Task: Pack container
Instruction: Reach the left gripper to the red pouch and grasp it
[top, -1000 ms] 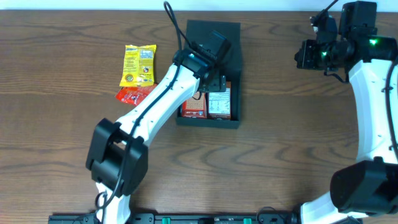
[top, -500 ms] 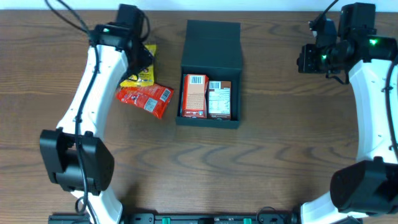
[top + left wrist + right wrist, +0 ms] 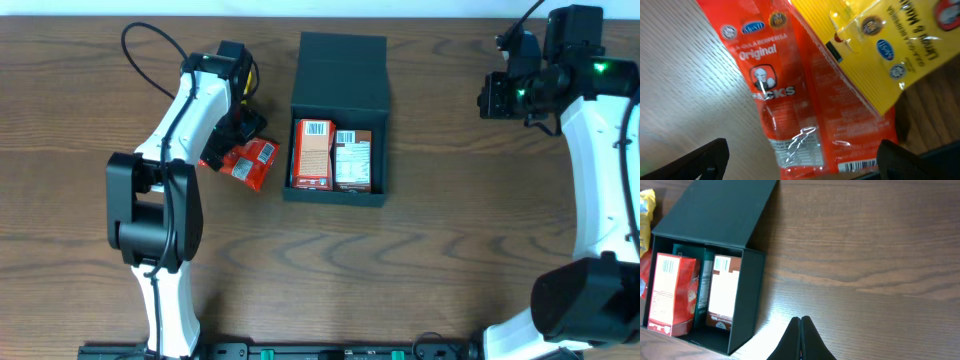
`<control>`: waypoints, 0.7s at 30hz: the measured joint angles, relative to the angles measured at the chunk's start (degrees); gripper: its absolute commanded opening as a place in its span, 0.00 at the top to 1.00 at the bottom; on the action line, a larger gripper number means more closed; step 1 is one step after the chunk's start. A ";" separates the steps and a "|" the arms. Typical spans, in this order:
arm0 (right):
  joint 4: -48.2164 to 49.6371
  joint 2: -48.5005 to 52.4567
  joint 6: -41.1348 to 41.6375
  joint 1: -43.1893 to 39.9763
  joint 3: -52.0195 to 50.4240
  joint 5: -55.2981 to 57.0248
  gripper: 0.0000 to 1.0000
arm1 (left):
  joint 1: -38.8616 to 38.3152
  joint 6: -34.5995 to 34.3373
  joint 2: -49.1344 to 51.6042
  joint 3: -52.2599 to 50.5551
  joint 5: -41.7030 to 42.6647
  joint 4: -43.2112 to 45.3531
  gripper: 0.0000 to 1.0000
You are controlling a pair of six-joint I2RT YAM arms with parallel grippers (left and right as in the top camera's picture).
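A: Container [image 3: 342, 70] lies open, ahead and left of our right gripper [image 3: 800, 335], with two snack boxes [image 3: 312, 155] inside.
B: Fingers?
A: Right ones are pressed together and empty. Left gripper [image 3: 805, 162] is spread wide, red packet [image 3: 785, 95] between its fingers, yellow packet [image 3: 880, 45] just beyond. We can't tell contact.

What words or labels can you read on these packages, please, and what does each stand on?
"Original": glossy red plastic snack packet.
"GULA BERPERISA": same packet, above it.
"ACKS": same packet, the word's start unclear.
Yellow plastic packet: print blurred, unreadable.
Orange carton and brown carton in the matte black cardboard box: barcodes visible, text too small.
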 measured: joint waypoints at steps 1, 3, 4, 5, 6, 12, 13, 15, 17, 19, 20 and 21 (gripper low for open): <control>-0.04 0.00 0.00 -0.02 0.00 0.00 0.98 | 0.00 -0.68 0.48 0.00 0.31 0.22 0.05; -0.04 0.00 0.00 -0.02 0.00 0.00 0.99 | 0.00 -1.90 1.62 0.00 0.66 1.36 0.05; -0.04 0.00 0.00 -0.02 0.00 0.00 0.98 | 0.00 -2.21 2.10 0.00 0.68 2.27 0.04; -0.04 0.00 0.00 0.00 0.00 0.00 0.99 | 0.00 -2.32 2.60 0.00 0.76 3.19 0.05; -0.04 0.00 0.00 -0.02 0.00 0.00 0.98 | 0.00 -2.43 3.08 0.00 0.90 4.28 0.05; -0.04 0.00 0.00 0.00 0.00 0.02 0.98 | 0.00 -2.62 4.20 0.00 0.87 7.67 0.03; -0.04 0.00 -0.02 0.00 0.00 0.00 0.98 | 0.00 -2.64 4.35 0.00 0.87 7.76 0.01; -0.04 0.00 0.00 -0.02 0.00 0.02 0.98 | 0.00 -2.75 4.83 0.00 0.85 7.87 0.16; -0.02 0.00 -0.02 -0.02 0.00 0.02 0.98 | 0.00 -3.04 5.18 0.00 0.85 7.67 0.30; -0.02 0.00 -0.02 -0.02 0.00 0.02 0.98 | 0.00 -3.19 5.38 0.00 0.85 7.58 0.45; -0.02 0.00 0.00 -0.02 0.00 0.02 0.99 | 0.00 -3.08 5.38 0.00 0.85 7.50 0.51; -0.02 0.00 -0.02 -0.02 0.00 0.02 0.98 | 0.00 -3.28 5.38 0.00 0.81 7.43 0.57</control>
